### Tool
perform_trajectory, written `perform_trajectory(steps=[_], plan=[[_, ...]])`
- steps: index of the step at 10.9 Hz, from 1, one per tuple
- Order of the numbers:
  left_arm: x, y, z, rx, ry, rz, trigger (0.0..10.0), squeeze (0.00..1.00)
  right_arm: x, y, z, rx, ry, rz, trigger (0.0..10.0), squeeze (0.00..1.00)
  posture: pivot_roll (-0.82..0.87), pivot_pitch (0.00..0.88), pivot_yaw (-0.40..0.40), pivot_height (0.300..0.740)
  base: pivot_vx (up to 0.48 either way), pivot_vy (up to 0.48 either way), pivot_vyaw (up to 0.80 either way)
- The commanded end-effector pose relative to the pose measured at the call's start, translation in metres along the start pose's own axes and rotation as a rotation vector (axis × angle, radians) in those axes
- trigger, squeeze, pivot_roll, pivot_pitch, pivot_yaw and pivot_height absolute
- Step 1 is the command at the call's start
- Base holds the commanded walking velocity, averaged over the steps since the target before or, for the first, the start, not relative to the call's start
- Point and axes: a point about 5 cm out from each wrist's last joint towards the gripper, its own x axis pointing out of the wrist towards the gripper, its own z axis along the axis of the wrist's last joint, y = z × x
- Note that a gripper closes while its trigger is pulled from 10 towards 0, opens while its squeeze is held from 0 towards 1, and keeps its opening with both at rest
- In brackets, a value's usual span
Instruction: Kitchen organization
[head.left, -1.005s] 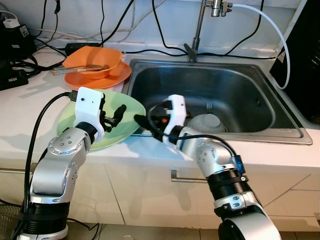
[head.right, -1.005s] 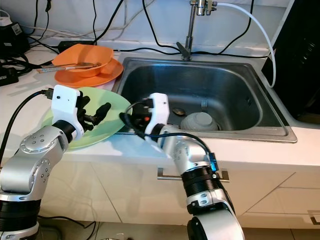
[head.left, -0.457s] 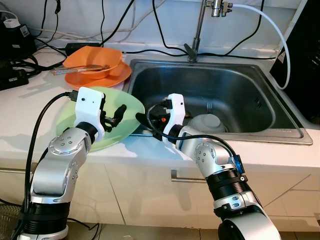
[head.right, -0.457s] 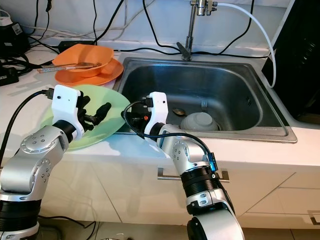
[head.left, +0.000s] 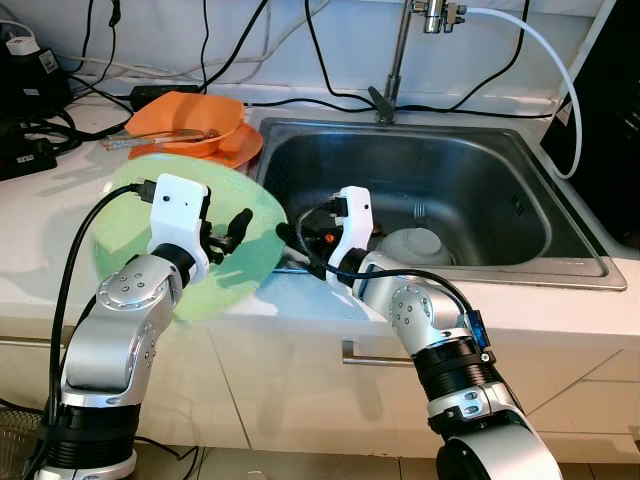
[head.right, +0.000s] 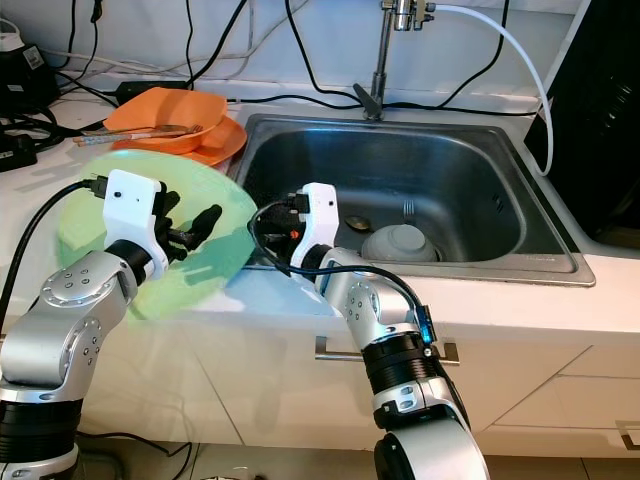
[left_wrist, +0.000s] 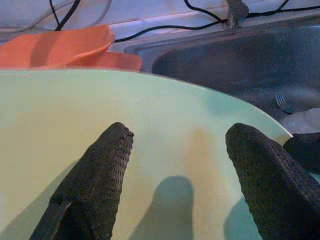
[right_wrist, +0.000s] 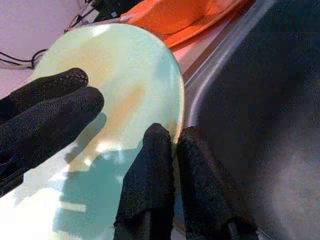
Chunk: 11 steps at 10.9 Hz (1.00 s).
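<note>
A pale green plate (head.left: 245, 272) stands tilted up from the white counter (head.left: 40, 230) beside the sink, blurred by motion. My right gripper (head.left: 285, 238) is shut on its rim at the sink-side edge; in the right wrist view the two fingers (right_wrist: 155, 150) pinch the plate's edge (right_wrist: 115, 80). My left gripper (head.left: 232, 232) hovers open over the plate's face, its fingers (left_wrist: 107, 160) spread wide above the green surface (left_wrist: 75, 100) with nothing between them.
An orange bowl (head.left: 185, 120) with utensils sits on an orange plate (head.left: 240, 150) at the back left. The steel sink (head.left: 480, 190) holds an upturned white bowl (head.left: 415, 245) and a fork (head.left: 418, 210). The faucet (head.left: 395, 60) and black cables run along the back wall.
The green plate lay flat on the counter; now its far side is raised and it stands tilted, gripped at the rim by my right gripper. The left gripper has hardly moved.
</note>
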Motion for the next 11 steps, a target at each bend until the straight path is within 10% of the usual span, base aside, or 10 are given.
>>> perform_trajectory(steps=[1,10,11], plan=[[0.002,-0.003,0.006,0.016,-0.022,-0.007,10.0,0.0,0.01,0.014,-0.01,0.026,0.038,0.03,0.0,0.0,0.19,0.0,-0.011,0.74,0.0,0.0,0.0],[0.004,-0.007,0.043,-0.098,-0.292,0.019,10.0,0.0,-0.002,-0.029,0.008,0.085,-0.044,-0.283,0.5,0.0,0.18,0.0,0.003,0.74,0.0,0.0,0.0],[0.003,-0.007,0.044,-0.106,-0.3,0.022,10.0,0.0,-0.006,-0.035,0.011,0.096,-0.061,-0.311,10.0,0.0,0.18,0.0,0.004,0.74,0.0,0.0,0.0]])
